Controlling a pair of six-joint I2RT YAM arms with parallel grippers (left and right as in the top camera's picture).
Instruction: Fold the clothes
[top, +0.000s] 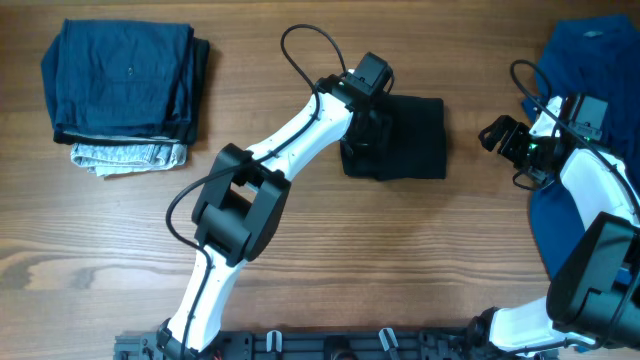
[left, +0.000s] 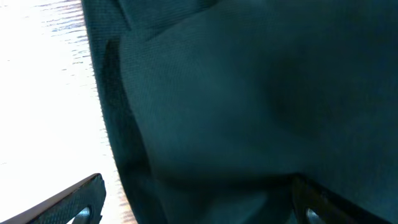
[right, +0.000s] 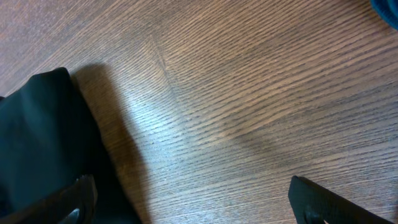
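The folded black polo shirt (top: 415, 135) lies on the wooden counter (top: 120, 260) directly under the released left pincer (top: 362, 138); the released right pincer (top: 492, 133), to its right, is nearer the bright blue shirt (top: 590, 45).

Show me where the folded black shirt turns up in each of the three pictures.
Overhead: black shirt lies just above centre.
Left wrist: it fills nearly the whole frame.
Right wrist: lower left corner.
Shared landmark: the wooden table, showing beside the shirt's edge in both wrist views.
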